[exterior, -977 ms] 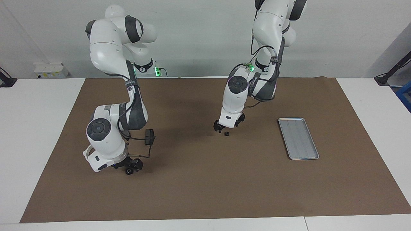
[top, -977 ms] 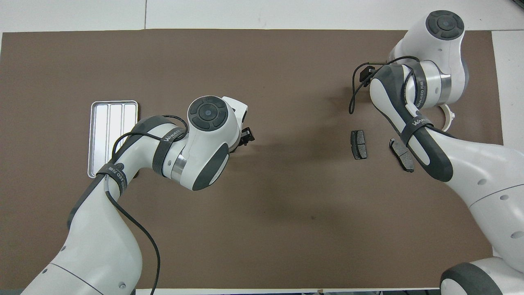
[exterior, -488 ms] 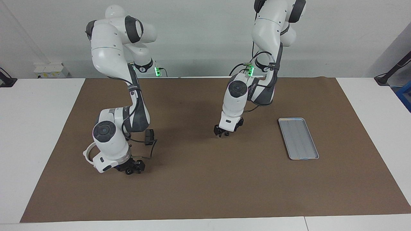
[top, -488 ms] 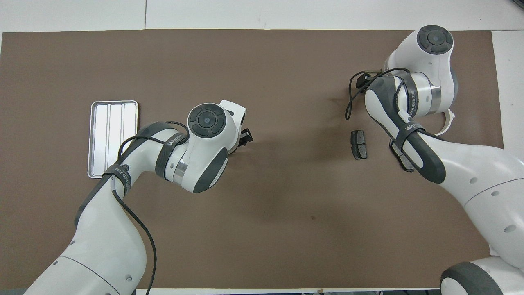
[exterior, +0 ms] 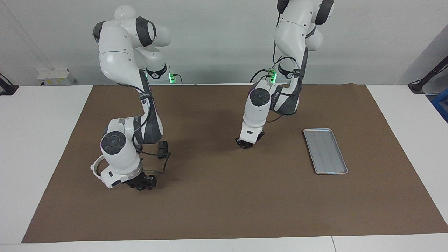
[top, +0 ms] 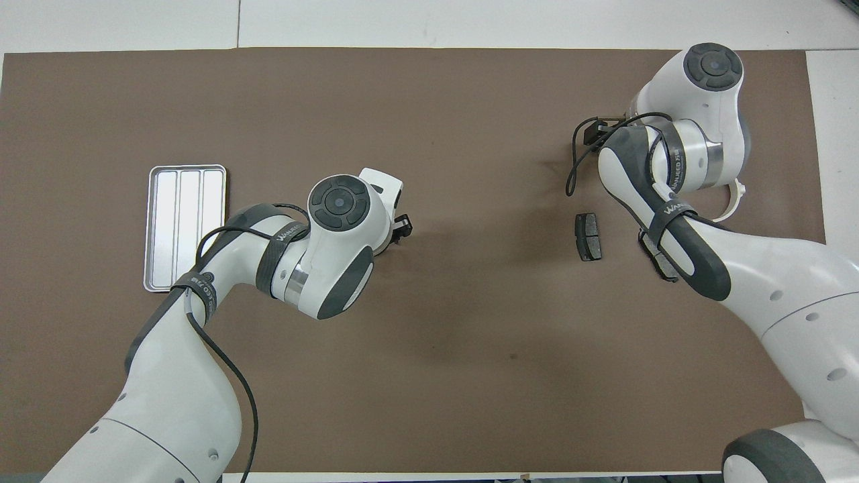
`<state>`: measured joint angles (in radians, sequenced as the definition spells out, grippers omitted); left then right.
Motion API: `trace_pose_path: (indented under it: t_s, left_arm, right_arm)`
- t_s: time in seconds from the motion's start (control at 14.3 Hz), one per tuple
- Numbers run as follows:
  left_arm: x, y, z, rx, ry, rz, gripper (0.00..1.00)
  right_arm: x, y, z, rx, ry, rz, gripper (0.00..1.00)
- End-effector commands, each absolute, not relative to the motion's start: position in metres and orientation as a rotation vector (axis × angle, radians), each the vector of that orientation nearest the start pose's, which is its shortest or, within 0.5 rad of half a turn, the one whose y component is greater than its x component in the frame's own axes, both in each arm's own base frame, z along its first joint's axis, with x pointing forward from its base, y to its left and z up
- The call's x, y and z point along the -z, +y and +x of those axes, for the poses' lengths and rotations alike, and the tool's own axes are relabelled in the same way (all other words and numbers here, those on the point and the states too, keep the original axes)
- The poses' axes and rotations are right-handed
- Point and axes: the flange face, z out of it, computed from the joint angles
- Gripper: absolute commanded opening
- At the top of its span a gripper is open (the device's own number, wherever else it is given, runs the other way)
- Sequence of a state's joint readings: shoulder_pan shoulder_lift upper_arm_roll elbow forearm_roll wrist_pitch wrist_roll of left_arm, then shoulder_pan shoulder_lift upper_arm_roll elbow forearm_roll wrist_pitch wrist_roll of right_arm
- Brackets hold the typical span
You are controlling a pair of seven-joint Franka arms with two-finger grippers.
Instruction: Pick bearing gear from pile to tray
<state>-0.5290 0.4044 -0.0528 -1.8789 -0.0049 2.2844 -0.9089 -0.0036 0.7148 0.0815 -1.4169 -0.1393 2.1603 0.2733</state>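
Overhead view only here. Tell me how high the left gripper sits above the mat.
Observer: The left gripper is right down at the brown mat, its tips almost on it.
Operator: Report the right gripper. Its own arm hides it from me.
Observer: The right gripper is low at the mat too, toward the right arm's end, with a small black round piece at its tips.

I see bright, even light from above, with no glare. Each arm drops a soft, blurred shadow on the brown mat [exterior: 224, 196] beneath it. Both views are sharp across, and the mat's edges run straight, undistorted.
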Motion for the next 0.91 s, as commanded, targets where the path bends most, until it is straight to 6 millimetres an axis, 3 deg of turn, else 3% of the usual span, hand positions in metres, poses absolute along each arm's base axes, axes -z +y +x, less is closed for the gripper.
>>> trace_pose_path:
  t_s: [0.0,0.14,0.28,0.42,0.56,0.7,0.84]
  left_arm:
    - [-0.306,-0.341,0.531,-0.077,-0.545,-3.07,0.0]
    - [-0.33,-0.316,0.541,-0.116,-0.553,-3.041,0.0]
    - [-0.364,-0.254,0.548,-0.137,-0.454,-3.056,0.0]
    - [-0.379,-0.182,0.557,-0.175,-0.314,-3.081,0.0]
    - [-0.378,-0.128,0.567,-0.215,-0.147,-3.102,0.0]
    - [-0.37,-0.069,0.567,-0.251,0.037,-3.122,0.0]
    - [-0.36,-0.025,0.56,-0.256,0.154,-3.135,0.0]
  right_arm:
    - [-0.277,0.024,0.728,0.083,0.25,-3.195,0.59]
    - [-0.278,0.023,0.728,0.088,0.243,-3.195,0.43]
    - [-0.277,0.016,0.728,0.092,0.247,-3.194,0.29]
    - [-0.276,0.015,0.728,0.088,0.252,-3.191,0.15]
    - [-0.275,0.016,0.727,0.083,0.253,-3.19,0.0]
    - [-0.276,0.015,0.727,0.076,0.25,-3.193,0.0]
    - [-0.278,0.015,0.727,0.062,0.246,-3.197,0.0]
